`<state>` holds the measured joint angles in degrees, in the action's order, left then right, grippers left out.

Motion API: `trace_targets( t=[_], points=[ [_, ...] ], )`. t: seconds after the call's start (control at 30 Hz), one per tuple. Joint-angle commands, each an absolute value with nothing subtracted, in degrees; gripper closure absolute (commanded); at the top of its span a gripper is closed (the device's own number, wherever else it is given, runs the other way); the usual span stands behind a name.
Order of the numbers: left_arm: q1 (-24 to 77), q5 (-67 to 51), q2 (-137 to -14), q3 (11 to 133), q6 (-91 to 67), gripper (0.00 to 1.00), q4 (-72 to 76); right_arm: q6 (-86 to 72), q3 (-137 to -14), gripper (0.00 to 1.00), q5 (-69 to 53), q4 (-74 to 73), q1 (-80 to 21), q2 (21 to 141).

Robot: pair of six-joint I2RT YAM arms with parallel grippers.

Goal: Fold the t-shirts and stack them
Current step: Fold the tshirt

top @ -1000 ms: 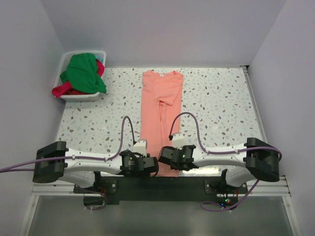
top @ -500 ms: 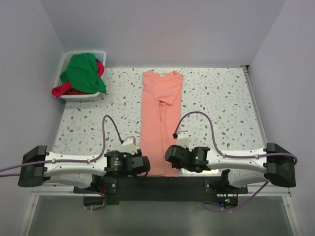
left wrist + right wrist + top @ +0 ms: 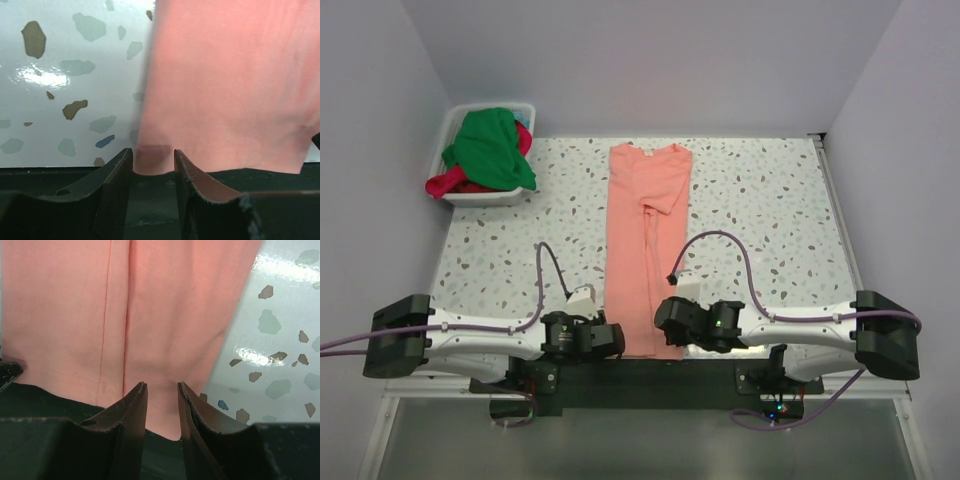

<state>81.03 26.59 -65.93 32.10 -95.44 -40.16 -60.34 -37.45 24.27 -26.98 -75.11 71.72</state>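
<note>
Both arms are lying low and stretched inward along the near edge of the worktop, elbows outboard, wrists converging toward the centre. The left claw [image 3: 153, 165] is pointing mostly down, its fingers [image 3: 116, 192] standing slightly parted with cloth between them. The right claw [image 3: 162, 402] is posed alike, its fingers [image 3: 131, 425] narrowly parted around cloth.

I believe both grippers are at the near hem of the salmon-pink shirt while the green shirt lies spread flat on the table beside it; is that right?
Not quite. Both the left gripper and right gripper are at the near hem of the salmon-pink shirt, but the green shirt is not spread on the table: the top external view shows it bunched in the white tub at the far left corner.
</note>
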Motion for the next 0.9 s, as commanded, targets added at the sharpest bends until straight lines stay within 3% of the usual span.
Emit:
trace_targets(
  t=[0.0, 0.37, 0.7, 0.87],
  points=[
    [81.12, 28.65, -64.69, 30.50, -98.35, 0.58, -38.50, -59.85, -37.26, 0.65, 24.35, -24.61, -75.50, 71.89],
    [81.12, 31.02, -64.52, 33.22, -99.40, 0.59, -43.59, -59.24, -37.97, 0.65, 23.64, -24.17, -75.50, 73.56],
    [81.12, 31.03, -65.74, 32.08, -99.14, 0.67, -40.96, -58.54, -37.62, 0.67, 22.41, -22.94, -75.50, 73.39],
    [81.12, 30.76, -65.65, 31.91, -98.61, 0.64, -40.17, -57.92, -37.71, 0.66, 21.80, -22.77, -75.41, 73.65]
  ],
)
